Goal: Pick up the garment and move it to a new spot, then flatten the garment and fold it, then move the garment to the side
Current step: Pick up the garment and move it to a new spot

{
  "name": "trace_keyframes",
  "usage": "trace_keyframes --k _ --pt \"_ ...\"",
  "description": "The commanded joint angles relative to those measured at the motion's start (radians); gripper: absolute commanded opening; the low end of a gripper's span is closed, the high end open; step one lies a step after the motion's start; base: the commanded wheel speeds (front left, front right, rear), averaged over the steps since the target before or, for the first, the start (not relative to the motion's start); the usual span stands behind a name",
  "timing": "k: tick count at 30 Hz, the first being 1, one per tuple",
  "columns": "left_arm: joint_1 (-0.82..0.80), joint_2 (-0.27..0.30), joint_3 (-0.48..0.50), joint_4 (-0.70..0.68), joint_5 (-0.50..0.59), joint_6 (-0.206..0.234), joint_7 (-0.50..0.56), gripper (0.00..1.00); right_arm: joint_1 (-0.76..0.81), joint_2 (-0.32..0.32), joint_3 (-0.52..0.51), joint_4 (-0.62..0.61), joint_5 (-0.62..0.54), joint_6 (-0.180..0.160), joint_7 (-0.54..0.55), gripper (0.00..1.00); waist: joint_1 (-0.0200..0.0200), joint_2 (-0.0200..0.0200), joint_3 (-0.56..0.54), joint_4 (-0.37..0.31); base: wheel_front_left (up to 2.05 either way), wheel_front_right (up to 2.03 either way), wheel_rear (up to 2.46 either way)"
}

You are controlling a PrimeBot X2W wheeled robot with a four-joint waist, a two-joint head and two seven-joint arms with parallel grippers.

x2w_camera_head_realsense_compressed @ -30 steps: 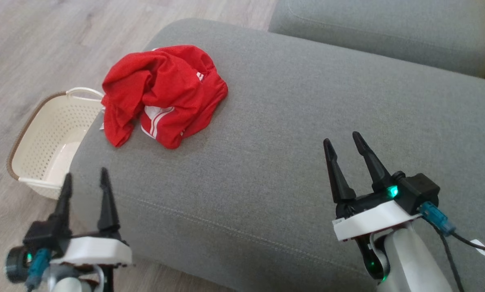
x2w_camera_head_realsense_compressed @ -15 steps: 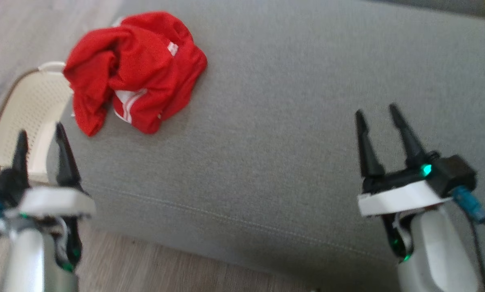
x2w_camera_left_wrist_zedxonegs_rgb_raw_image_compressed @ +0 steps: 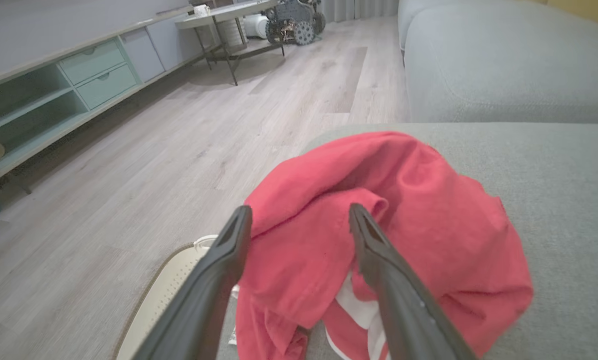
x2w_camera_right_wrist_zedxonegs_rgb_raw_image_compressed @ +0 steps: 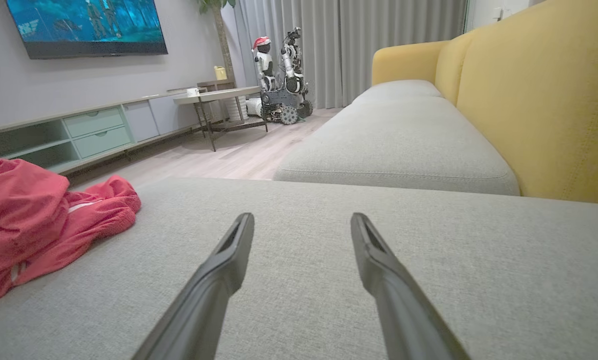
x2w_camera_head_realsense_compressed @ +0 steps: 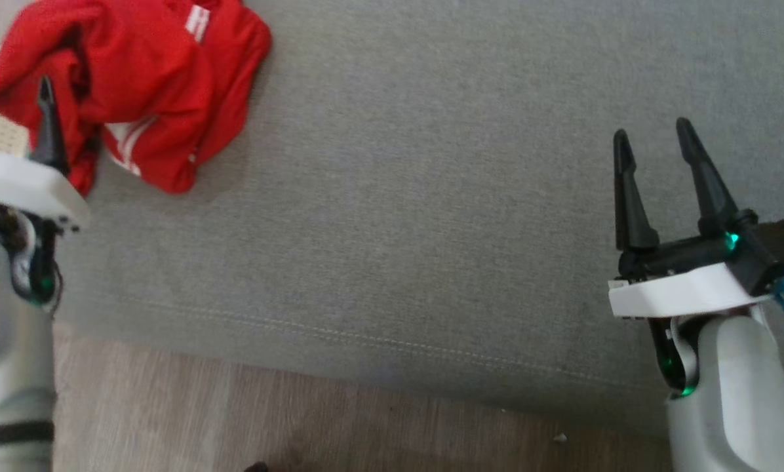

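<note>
- Because the head view's left edge crops it, the left gripper (x2w_camera_head_realsense_compressed: 10, 88) shows one finger whole and only a sliver of the other. The left wrist view shows both fingers spread wide with nothing held.
- Nearest, a strip of wooden floor (x2w_camera_head_realsense_compressed: 300, 419) runs along the near edge of the grey cushion (x2w_camera_head_realsense_compressed: 431, 196). A small dark thing at the bottom edge is cut off and cannot be made out.
- At the near right, the right gripper (x2w_camera_head_realsense_compressed: 652, 128) stands over bare cushion, its fingers parted and empty, well apart from the cloth.
- At the cushion's far left, by its edge, lies the garment (x2w_camera_head_realsense_compressed: 149, 85). It is red and crumpled into a loose heap, with white stripes on a near fold. The top of the head view cuts off its far side.
- Whether the left fingertips touch the heap's near-left side cannot be told.
- Just left of the cushion, a cream perforated basket (x2w_camera_left_wrist_zedxonegs_rgb_raw_image_compressed: 164, 295) is mostly hidden behind the left fingers and a red fold.
- Farther off are a second grey seat (x2w_camera_right_wrist_zedxonegs_rgb_raw_image_compressed: 394, 145) with a yellow backrest (x2w_camera_right_wrist_zedxonegs_rgb_raw_image_compressed: 544, 100), then a low cabinet (x2w_camera_right_wrist_zedxonegs_rgb_raw_image_compressed: 79, 132), a cropped wall screen (x2w_camera_right_wrist_zedxonegs_rgb_raw_image_compressed: 86, 25) and a small wheeled robot (x2w_camera_right_wrist_zedxonegs_rgb_raw_image_compressed: 279, 75).
</note>
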State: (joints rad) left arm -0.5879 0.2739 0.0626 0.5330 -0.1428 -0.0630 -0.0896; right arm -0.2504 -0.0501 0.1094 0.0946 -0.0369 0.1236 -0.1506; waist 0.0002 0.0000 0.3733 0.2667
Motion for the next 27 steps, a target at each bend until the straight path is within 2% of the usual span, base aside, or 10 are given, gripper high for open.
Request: trace_keyframes --k 1,11,15,17,23,27 --pt "-0.051 0.066 0.028 -0.014 0.008 -0.005 -0.002 1.00 -0.023 0.000 0.025 -0.045 -0.012 0.007 0.003 1.00 -0.0002 0.0000 0.019 -0.018 0.00 0.00 0.00" --pt "-0.220 0.143 -0.024 0.221 0.066 -0.004 0.001 1.00 -0.028 0.000 0.025 -0.051 -0.002 0.007 -0.012 1.00 -0.0002 0.0000 0.045 -0.082 0.00 0.00 0.00" --pt "-0.267 0.155 -0.044 0.296 0.080 -0.002 -0.006 1.00 -0.033 0.000 0.017 -0.054 -0.003 0.007 -0.016 1.00 -0.0002 0.0000 0.058 -0.092 0.00 0.00 0.00" --pt "-0.287 0.157 -0.051 0.329 0.080 -0.006 -0.015 0.00 -0.035 0.000 0.016 -0.052 -0.005 0.007 -0.019 1.00 -0.0002 0.0000 0.062 -0.094 0.00 0.00 0.00" --pt "-0.329 0.155 -0.032 0.331 0.057 0.016 -0.143 0.00 -0.041 0.000 0.018 -0.026 0.007 0.007 -0.038 1.00 -0.0002 0.0000 0.032 -0.103 0.00 0.00 0.00" --pt "-0.338 0.151 -0.013 0.272 0.038 0.023 -0.167 0.00 -0.043 0.000 0.017 -0.008 0.020 0.007 -0.051 1.00 -0.0002 0.0000 -0.002 -0.105 0.00 0.00 0.00"
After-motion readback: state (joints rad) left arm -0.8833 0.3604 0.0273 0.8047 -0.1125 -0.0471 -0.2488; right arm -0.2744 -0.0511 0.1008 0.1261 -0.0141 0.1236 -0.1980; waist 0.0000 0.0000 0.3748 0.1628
